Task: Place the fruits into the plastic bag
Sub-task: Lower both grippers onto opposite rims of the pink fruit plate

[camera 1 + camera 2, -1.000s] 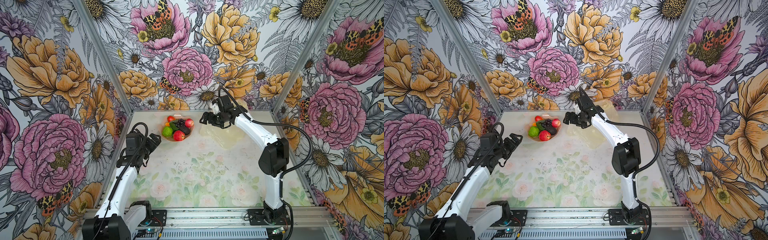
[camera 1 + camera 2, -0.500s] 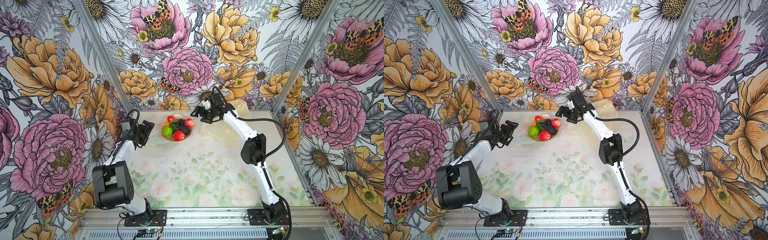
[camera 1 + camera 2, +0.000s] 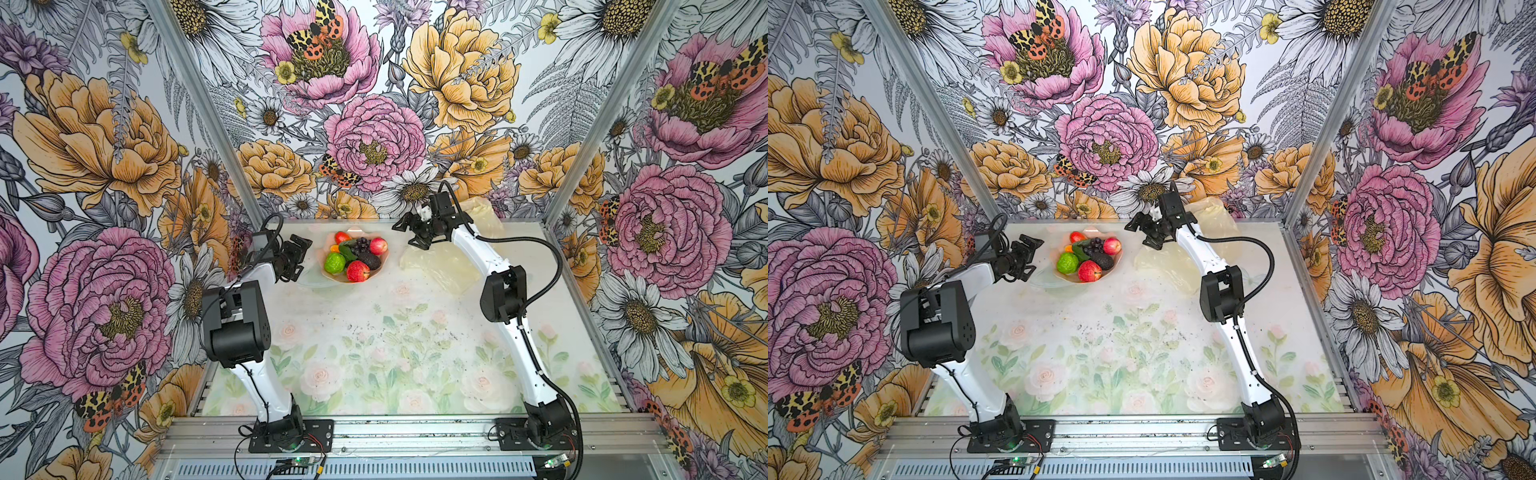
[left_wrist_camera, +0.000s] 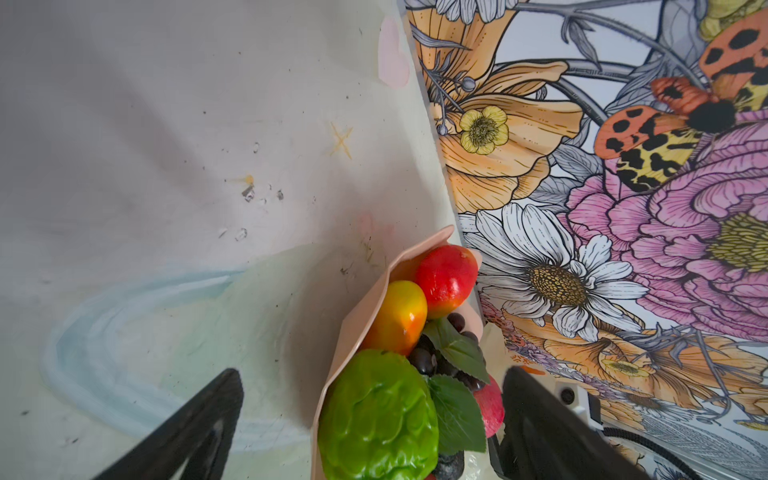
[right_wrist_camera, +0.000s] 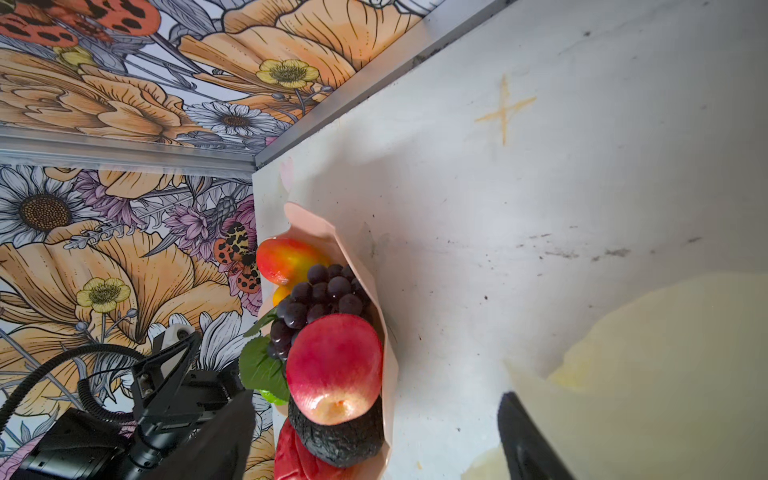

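Two robot arms flank a pink bowl (image 3: 383, 265) of toy fruits (image 3: 360, 255), both pincers released.

Compared with a second ago, the left arm (image 3: 237, 324) has folded its elbow upward, and the left gripper (image 3: 300, 258) has come in just beside the bowl's left rim, jaws spread wide and grasping nothing. The right gripper (image 3: 406, 235), also spread and holding nothing, has shifted slightly off the plastic bag (image 3: 440, 266) toward the bowl's right side, near it but apart. Every fruit, including the lime-green fruit (image 3: 335, 262), red apple (image 3: 358, 271), grape bunch (image 3: 360, 245) and avocado (image 3: 369, 261), lies in the bowl, close to the back wall (image 3: 374, 124). The bag lies crumpled right of the bowl, partly under the right arm (image 3: 503, 299). A broad stretch of table (image 3: 374, 353) runs from the bowl to the front rail (image 3: 415, 432).
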